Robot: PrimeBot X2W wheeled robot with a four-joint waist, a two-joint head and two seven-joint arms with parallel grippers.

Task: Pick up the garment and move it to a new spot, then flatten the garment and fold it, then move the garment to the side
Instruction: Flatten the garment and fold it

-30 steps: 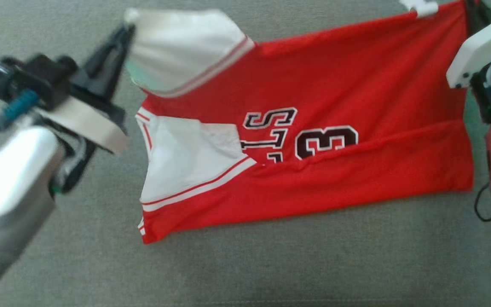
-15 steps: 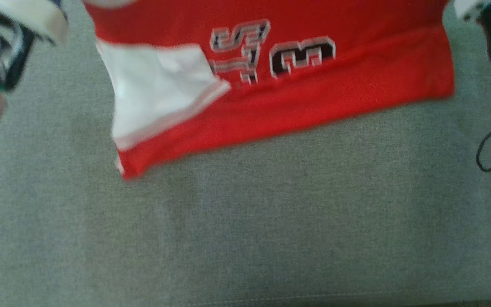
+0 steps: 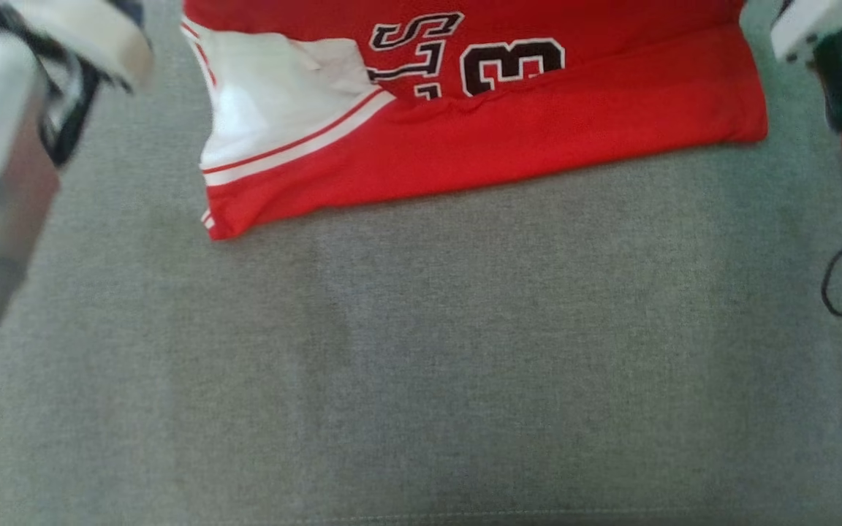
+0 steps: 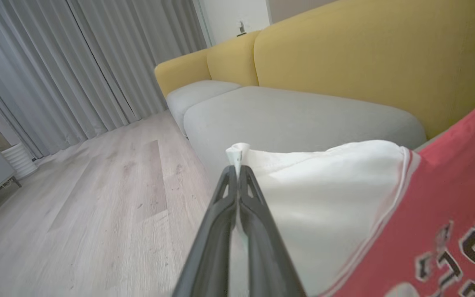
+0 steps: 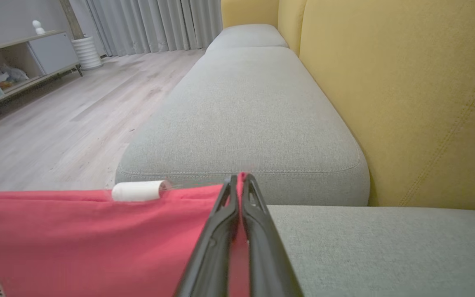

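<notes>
Keeping even tension looks like the key to this fold. The left gripper (image 4: 236, 169) is clamped on a white corner of the garment (image 3: 538, 124), and the right gripper (image 5: 239, 178) pinches a red hem corner. They should probably travel level and together toward the near side. The jersey lies toward the far side of the grey cushion (image 3: 421, 351), its near flap doubled over the numerals. The head view cuts off its far half, so any sag between the held corners cannot be judged.
</notes>
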